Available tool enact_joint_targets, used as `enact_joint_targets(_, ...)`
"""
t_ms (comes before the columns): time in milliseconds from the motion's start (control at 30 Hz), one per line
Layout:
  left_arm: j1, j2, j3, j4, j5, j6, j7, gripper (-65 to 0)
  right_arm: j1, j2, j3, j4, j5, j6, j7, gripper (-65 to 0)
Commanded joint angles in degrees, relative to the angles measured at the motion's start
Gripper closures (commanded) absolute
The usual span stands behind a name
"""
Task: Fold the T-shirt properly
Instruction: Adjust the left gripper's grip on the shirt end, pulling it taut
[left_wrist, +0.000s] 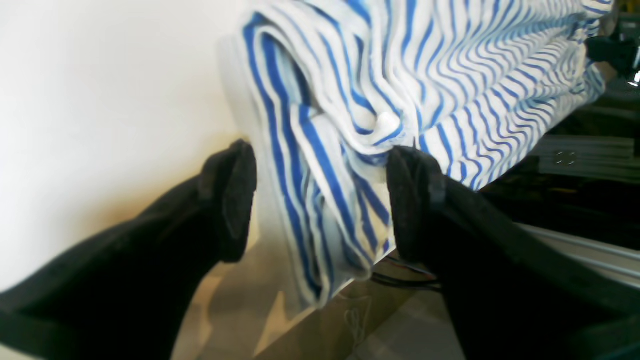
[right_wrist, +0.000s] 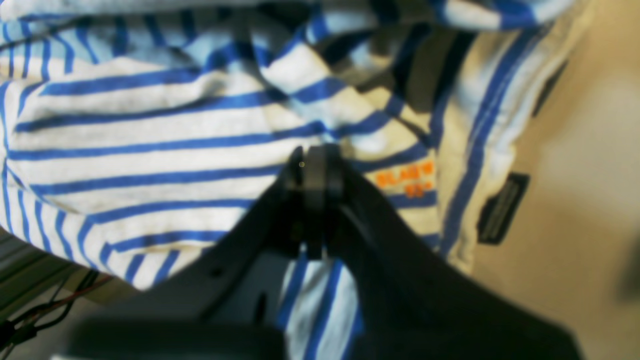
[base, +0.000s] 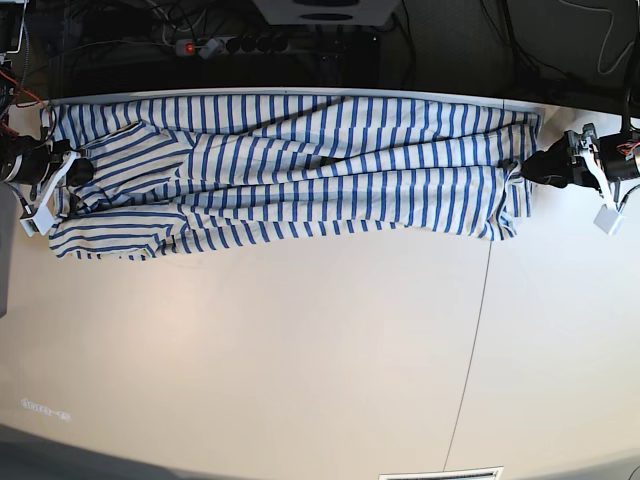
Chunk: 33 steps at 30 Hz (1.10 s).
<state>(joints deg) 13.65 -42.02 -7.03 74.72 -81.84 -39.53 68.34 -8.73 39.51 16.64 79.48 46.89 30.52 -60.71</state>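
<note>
soft striped t-shirt (base: 300, 165) lies stretched flat; right pincer (right_wrist: 315, 165) seemingly clamps it.

**My workspace: table and surroundings**

Before me lies a pale, cream-white table (base: 300, 350), brightly and evenly lit, crossed by one thin dark seam (base: 478, 330). Beyond its far edge the background is dark, holding a power strip (base: 215, 45) and loose cables (base: 560, 40). A vent grille (base: 440, 474) sits at my near edge.

The soft white T-shirt with thin blue stripes (base: 300, 165) lies stretched in a long wrinkled band across the table's far edge; small orange lettering and a dark tag sit near one hem.
</note>
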Motion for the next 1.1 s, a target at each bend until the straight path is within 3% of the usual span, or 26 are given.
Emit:
enact_joint_targets(0, -0.48, -0.81, -0.37, 0.59, -1.75, -0.47, -0.33, -43.5, 0.61, 1.42, 0.52, 0.63, 0.72, 4.17, 0.31, 0.0)
enact_joint_targets(433, -4.02, 2.36, 5.31, 0.59, 0.98, -0.47, -1.27, -43.5, 0.61, 1.42, 0.52, 0.63, 1.2, 4.17, 0.28, 0.0)
enact_joint_targets(667, -5.2, 2.36, 7.93, 0.57, 8.11, -0.47, -8.87, -42.3, 0.61, 1.42, 0.52, 0.63, 1.11, 4.17, 0.26, 0.0)
enact_joint_targets(733, -5.2, 2.36, 7.93, 0.57, 8.85, -0.47, -9.29, -32.4, 0.61, 1.42, 0.52, 0.63, 1.14, 4.17, 0.26, 0.0)
enact_joint_targets(833, -5.2, 2.34, 7.93, 0.57, 10.86, -0.47, -10.25, -5.1, 0.61, 1.42, 0.52, 0.63, 1.14, 4.17, 0.28, 0.0)
enact_joint_targets(867, -5.2, 2.34, 7.93, 0.59, 11.43, -0.47, -11.04, 0.0, 0.61, 1.42, 0.52, 0.63, 1.14, 4.17, 0.31, 0.0)
enact_joint_targets(1067, -5.42, 2.32, 7.91, 0.59, 17.14, -0.47, -14.58, 0.0, 0.63, 1.46, 0.52, 0.66, 4.42, 4.17, 0.37, 0.0)
